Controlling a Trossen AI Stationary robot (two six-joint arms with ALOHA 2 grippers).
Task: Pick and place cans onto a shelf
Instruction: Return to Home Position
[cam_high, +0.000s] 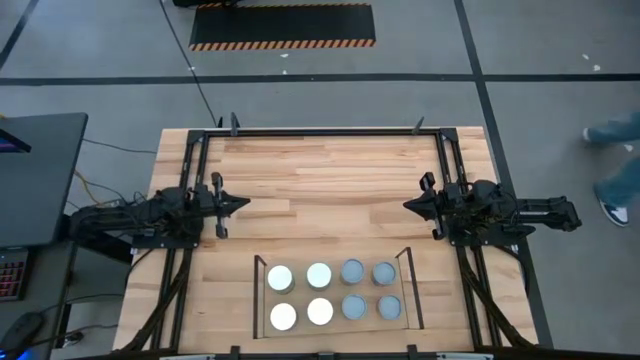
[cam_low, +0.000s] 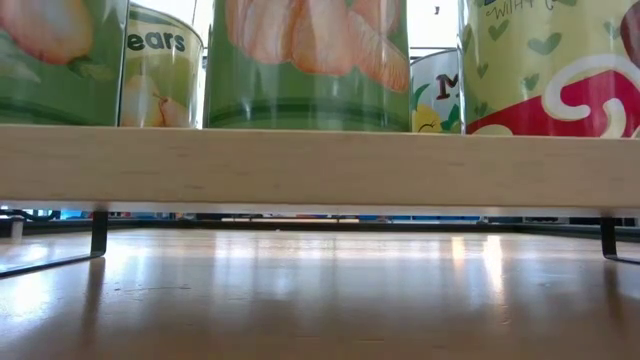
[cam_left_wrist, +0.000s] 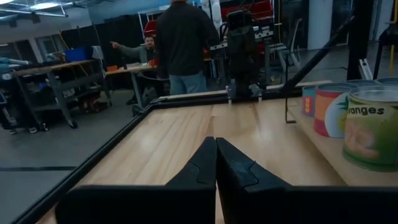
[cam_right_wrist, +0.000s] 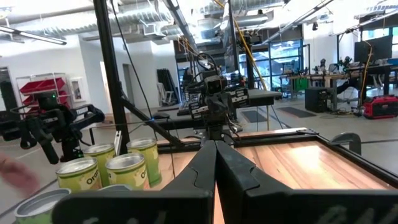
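Several cans stand upright in two rows on the shelf (cam_high: 334, 328), a light-wood bay with thin black rods at the table's near middle. The left four tops shine white (cam_high: 300, 294), the right four are grey-blue (cam_high: 369, 289). The cans also show in the low view (cam_low: 305, 65), the left wrist view (cam_left_wrist: 372, 127) and the right wrist view (cam_right_wrist: 127, 169). My left gripper (cam_high: 246, 204) is shut and empty at the table's left. My right gripper (cam_high: 406, 204) is shut and empty at the table's right. Both are far of the shelf.
A black frame (cam_high: 330, 130) runs around the table's edges. Bare wood lies between the two grippers and toward the far edge. People stand beyond the table in the left wrist view (cam_left_wrist: 180, 43), and a person walks on the floor at the right (cam_high: 615, 165).
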